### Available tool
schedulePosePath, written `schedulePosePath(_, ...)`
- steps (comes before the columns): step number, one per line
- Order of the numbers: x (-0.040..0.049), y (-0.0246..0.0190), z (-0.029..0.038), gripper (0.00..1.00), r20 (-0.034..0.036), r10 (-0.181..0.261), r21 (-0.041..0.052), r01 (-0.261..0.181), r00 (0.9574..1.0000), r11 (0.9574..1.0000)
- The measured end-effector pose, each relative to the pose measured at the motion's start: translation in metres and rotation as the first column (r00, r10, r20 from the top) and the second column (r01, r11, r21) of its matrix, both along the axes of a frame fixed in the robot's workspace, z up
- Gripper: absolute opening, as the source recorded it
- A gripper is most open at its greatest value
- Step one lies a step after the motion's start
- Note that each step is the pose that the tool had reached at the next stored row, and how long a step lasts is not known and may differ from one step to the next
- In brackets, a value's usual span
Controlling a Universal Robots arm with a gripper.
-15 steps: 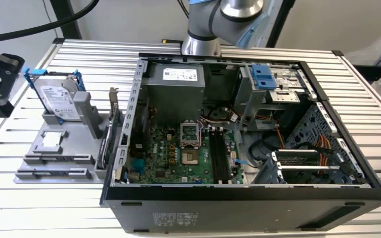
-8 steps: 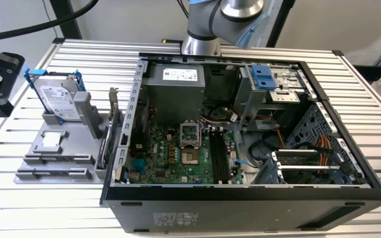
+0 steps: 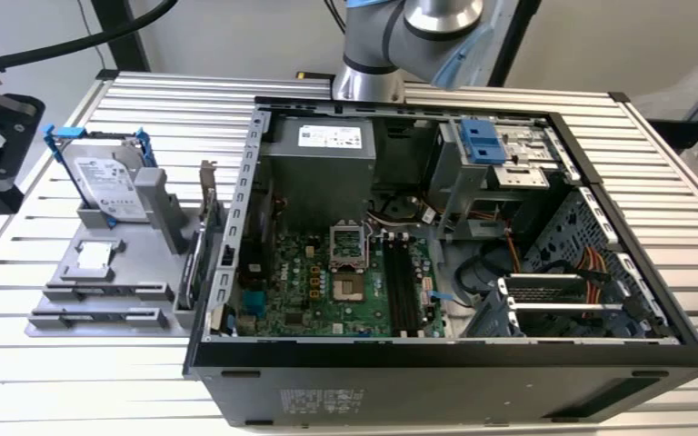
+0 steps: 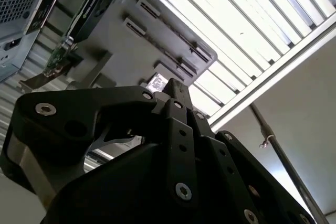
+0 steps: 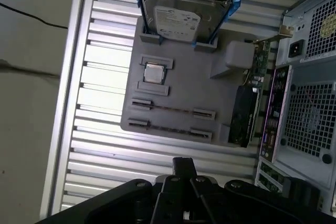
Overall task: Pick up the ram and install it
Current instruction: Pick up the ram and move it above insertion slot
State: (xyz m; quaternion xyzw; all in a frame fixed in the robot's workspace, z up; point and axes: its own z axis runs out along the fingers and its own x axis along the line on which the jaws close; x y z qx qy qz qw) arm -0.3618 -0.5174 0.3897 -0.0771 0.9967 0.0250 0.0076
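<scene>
Slatted table (image 5: pixel 105 153): grey holder (image 5: pixel 181 85) holds hard drive (image 5: pixel 178 17), card (image 5: pixel 244 116); gripper (image 5: pixel 184 162) above.

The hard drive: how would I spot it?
Look beside the open computer case, on the exterior view's left, where a grey tray sits on the slatted table. The hard drive stands tilted at the tray's far end: a silver box in a blue frame, far bigger than the small square chip nearby.

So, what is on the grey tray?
A blue-handled drive standing upright, a square chip lying flat, a card on edge by the case. The drive stands at the tray's far end.
</scene>
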Motion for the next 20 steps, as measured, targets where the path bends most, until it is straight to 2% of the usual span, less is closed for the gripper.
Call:
schedulePosePath(7, -0.0002, 0.0002, 0.0000, 0.00, 0.0000, 0.036, 0.0000, -0.036, 0.9993, 0.9993)
schedulePosePath(20, -0.0003, 0.0002, 0.0000, 0.00, 0.0000, 0.058, -0.0001, -0.058, 0.9983, 0.9983)
